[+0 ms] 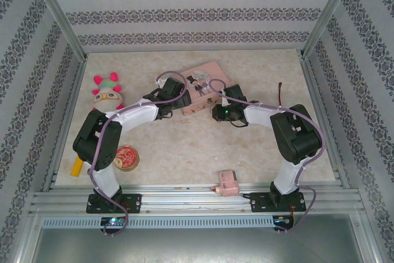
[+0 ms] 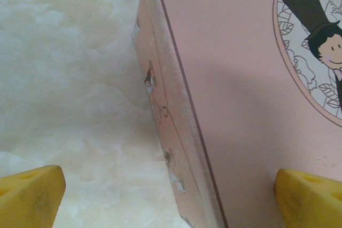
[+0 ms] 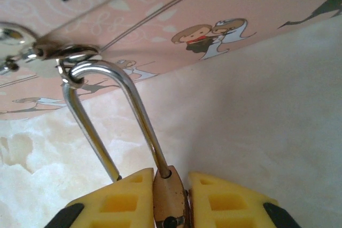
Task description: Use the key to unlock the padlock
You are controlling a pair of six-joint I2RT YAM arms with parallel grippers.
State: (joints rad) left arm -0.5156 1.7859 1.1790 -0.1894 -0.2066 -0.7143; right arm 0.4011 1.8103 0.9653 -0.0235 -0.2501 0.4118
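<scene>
The brass padlock hangs by its silver shackle from the hasp ring on the front of the pink tin box. My right gripper is shut on the padlock body, one yellow finger on each side of it. In the top view the right gripper sits at the box's near right edge. My left gripper stands wide open astride the left edge of the pink box, one finger over the table and the other over the lid. The key is out of view.
A plush toy lies at the left. A round red tin and a yellow piece sit beside the left arm's base. A small pink block rests at the near edge. Patterned walls close in the table.
</scene>
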